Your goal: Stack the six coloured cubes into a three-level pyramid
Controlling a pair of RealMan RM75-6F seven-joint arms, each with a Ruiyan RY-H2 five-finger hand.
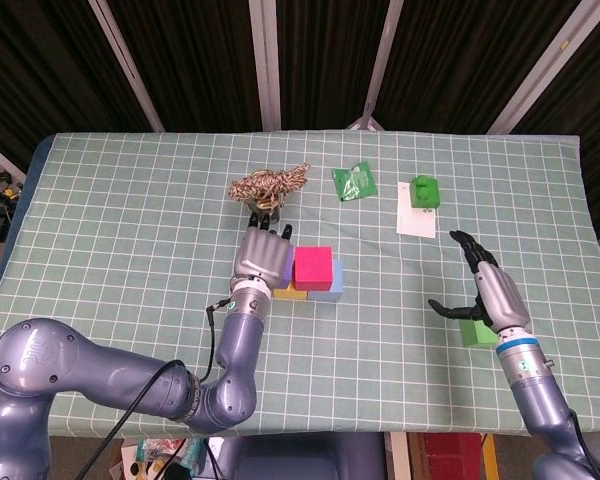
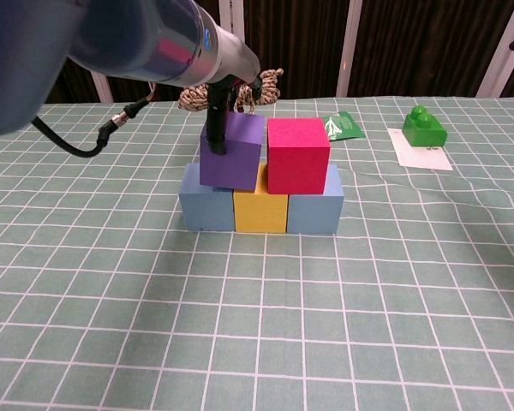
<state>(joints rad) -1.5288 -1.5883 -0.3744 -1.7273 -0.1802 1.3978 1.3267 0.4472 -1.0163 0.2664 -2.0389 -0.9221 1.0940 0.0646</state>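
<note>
Rope tangle crowds behind cube stack.

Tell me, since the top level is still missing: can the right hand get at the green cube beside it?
Probably yes: the right hand hovers open directly over the green cube, with nothing between them.
</note>
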